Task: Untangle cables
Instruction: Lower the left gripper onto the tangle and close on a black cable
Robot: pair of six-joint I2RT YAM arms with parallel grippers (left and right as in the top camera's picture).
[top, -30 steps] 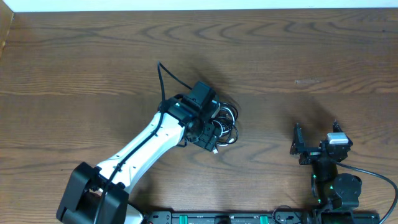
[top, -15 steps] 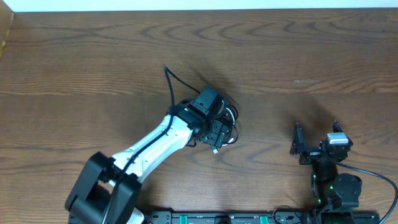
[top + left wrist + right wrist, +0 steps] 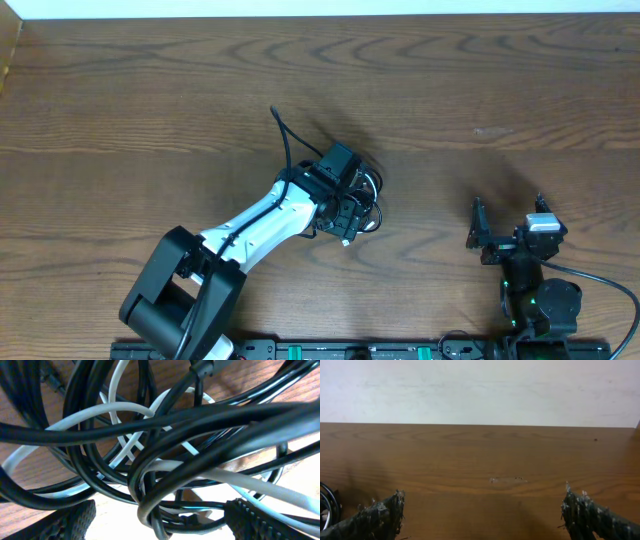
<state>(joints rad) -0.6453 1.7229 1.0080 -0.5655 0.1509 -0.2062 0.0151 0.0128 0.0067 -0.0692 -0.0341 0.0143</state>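
The cables (image 3: 370,196) lie in one tangled pile near the table's middle, mostly black with one white cord. My left gripper (image 3: 349,206) is right on top of the pile and hides most of it. In the left wrist view the black cables (image 3: 200,420) and the white cable (image 3: 125,409) loop over each other and fill the frame. My left gripper's fingers (image 3: 160,521) stand wide apart with a knot of cords between them. My right gripper (image 3: 508,232) is open and empty, apart from the pile to its left. A loop of cable (image 3: 326,504) shows at the left edge of its view.
The brown wooden table (image 3: 500,90) runs to a white wall at the back. The left arm's thick black wire (image 3: 285,135) arches up behind its wrist. The right gripper's fingers (image 3: 482,516) frame bare wood.
The left arm has swung to the right, and its gripper has shifted slightly right and settled closer over the cable pile. The right arm has not moved.
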